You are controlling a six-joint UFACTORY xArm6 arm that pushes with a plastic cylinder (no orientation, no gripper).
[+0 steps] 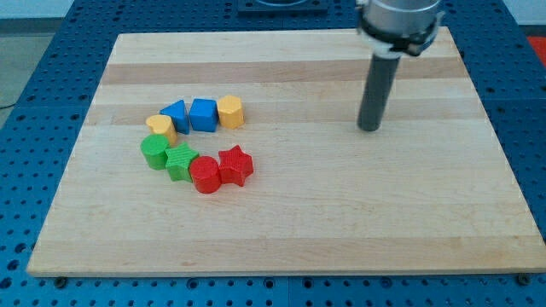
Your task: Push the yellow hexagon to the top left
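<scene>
The yellow hexagon (pixel 230 111) sits on the wooden board (pixel 341 222), left of centre, at the right end of a row with a blue cube (pixel 203 114) and a blue triangular block (pixel 175 116). My tip (pixel 368 128) rests on the board well to the right of the hexagon, touching no block.
A yellow heart-like block (pixel 160 128) lies left of the blue ones. Below it a green cylinder (pixel 154 153), a green star (pixel 180 161), a red cylinder (pixel 205 174) and a red star (pixel 235 165) form a curved line. Blue pegboard surrounds the board.
</scene>
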